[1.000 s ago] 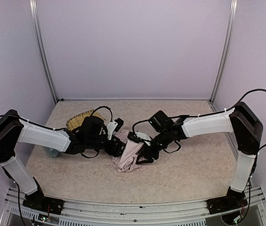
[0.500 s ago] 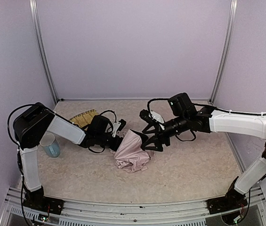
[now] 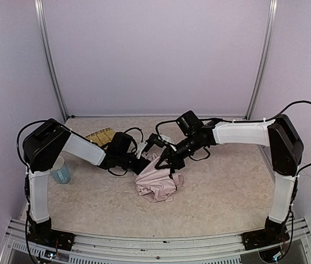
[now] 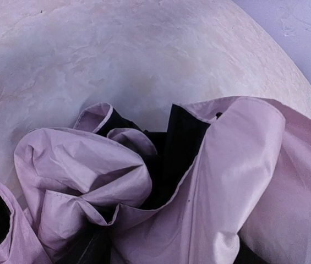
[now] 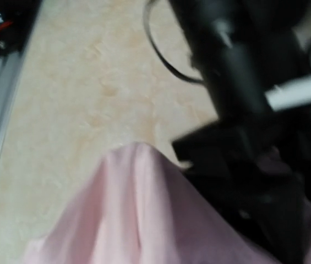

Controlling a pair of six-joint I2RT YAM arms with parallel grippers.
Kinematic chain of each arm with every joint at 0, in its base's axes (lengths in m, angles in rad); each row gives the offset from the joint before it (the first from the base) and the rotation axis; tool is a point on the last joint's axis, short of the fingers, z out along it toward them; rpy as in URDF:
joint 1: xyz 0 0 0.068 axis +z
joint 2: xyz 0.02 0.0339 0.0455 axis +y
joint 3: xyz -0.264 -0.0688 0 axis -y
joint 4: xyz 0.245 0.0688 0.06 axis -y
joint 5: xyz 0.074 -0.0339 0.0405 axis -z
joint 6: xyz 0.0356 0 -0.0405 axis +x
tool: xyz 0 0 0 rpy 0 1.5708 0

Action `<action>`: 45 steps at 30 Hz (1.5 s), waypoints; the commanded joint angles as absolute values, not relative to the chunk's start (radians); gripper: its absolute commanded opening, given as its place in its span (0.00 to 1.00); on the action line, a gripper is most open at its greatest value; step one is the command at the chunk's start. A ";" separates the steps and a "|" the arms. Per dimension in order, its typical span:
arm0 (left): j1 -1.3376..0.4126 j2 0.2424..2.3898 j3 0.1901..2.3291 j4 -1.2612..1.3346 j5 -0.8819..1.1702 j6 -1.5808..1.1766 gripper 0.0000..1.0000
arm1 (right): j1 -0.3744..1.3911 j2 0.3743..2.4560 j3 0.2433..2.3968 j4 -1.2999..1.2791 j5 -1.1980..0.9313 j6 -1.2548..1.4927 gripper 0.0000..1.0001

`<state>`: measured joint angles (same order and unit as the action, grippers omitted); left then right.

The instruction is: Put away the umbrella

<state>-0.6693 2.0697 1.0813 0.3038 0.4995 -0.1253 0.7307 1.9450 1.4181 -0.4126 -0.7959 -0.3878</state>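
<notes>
The umbrella [image 3: 156, 182] lies crumpled mid-table, pale pink fabric outside and black lining in the folds. Its shaft and handle are hidden. My left gripper [image 3: 148, 154] sits at the umbrella's upper left edge. In the left wrist view pink and black folds of the umbrella [image 4: 238, 165] fill the lower part of the frame and hide the fingers. My right gripper [image 3: 166, 163] reaches in from the right onto the fabric's top edge, shut with the fabric drawn up at its tip. In the blurred right wrist view the umbrella [image 5: 127, 214] rises in a peak, with the left arm [image 5: 243, 82] just beyond.
A woven bamboo tray [image 3: 97, 137] lies behind the left arm at the back left. A pale blue cup [image 3: 60, 171] stands near the left wall. Metal posts and purple walls close in the table [image 3: 227, 192], and a rail runs along the near edge.
The right arm swung out wide with open jaws, then came back in and shut at the fabric's top edge. The left arm pushed further toward the middle. The umbrella shifted slightly right.
</notes>
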 commanded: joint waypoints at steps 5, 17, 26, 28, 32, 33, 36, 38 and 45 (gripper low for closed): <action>-0.739 2.188 1.175 0.191 0.592 -0.035 0.58 | 0.582 1.892 1.328 0.045 -0.794 0.101 0.00; -0.646 2.198 1.152 0.319 0.475 -0.120 0.65 | 0.535 2.078 1.149 0.088 -0.725 0.171 0.00; -0.549 2.058 1.013 0.532 0.472 -0.239 0.80 | 0.534 2.095 1.068 0.038 -0.677 0.127 0.00; -0.531 1.993 0.975 0.572 0.470 -0.247 0.81 | 0.534 2.107 1.073 0.026 -0.677 0.118 0.00; -0.523 1.807 0.910 0.575 0.428 -0.204 0.80 | 0.533 2.142 1.116 -0.021 -0.668 0.087 0.00; -0.528 1.751 0.898 0.561 0.424 -0.181 0.78 | 0.532 2.157 1.135 -0.040 -0.666 0.078 0.00; -0.590 1.614 0.897 0.406 0.393 -0.034 0.68 | 0.523 2.179 1.184 -0.086 -0.662 0.059 0.00; -0.686 1.574 0.926 0.258 0.269 0.121 0.68 | 0.512 2.189 1.209 -0.107 -0.669 0.056 0.00; -0.898 1.722 1.058 -0.087 0.051 0.387 0.98 | 0.497 2.207 1.265 -0.160 -0.720 0.021 0.00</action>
<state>-0.8547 1.6043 1.0126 0.2092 0.2035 0.1986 0.5125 2.1532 1.2621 -0.0235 -0.7593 0.0608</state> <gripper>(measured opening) 0.931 0.005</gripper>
